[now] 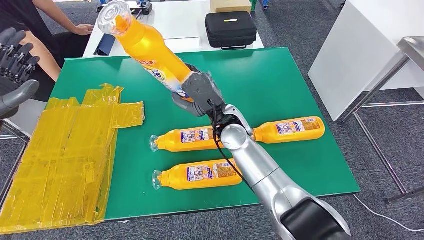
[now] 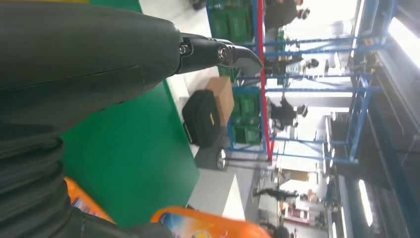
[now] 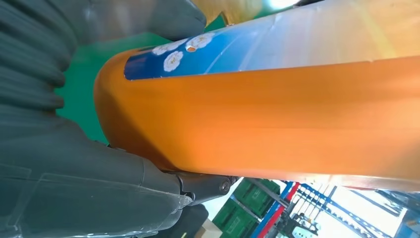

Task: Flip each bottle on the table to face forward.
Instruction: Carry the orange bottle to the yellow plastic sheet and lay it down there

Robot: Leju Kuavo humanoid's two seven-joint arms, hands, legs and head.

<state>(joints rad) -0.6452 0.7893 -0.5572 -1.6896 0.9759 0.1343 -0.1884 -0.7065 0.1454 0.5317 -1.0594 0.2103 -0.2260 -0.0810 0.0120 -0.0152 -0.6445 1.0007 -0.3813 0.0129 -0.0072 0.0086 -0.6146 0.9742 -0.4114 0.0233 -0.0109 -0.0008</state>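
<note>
The right hand (image 1: 199, 92) is clamped around the base of an orange bottle (image 1: 150, 50), held tilted above the green table (image 1: 280, 75) with its clear cap end up and away. The bottle looks rigid but smooth, probably slippery, so a grip low on the labelled body suits it. Three more bottles (image 1: 200, 174) lie on the table. The left hand (image 1: 15, 65) hovers at the left with fingers apart, holding nothing.

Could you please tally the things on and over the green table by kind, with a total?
Orange bottles lying on the green table: 3, at and
Orange bottle held up by the right hand: 1
Heap of yellow plastic wrap: 1
Total: 5
</note>
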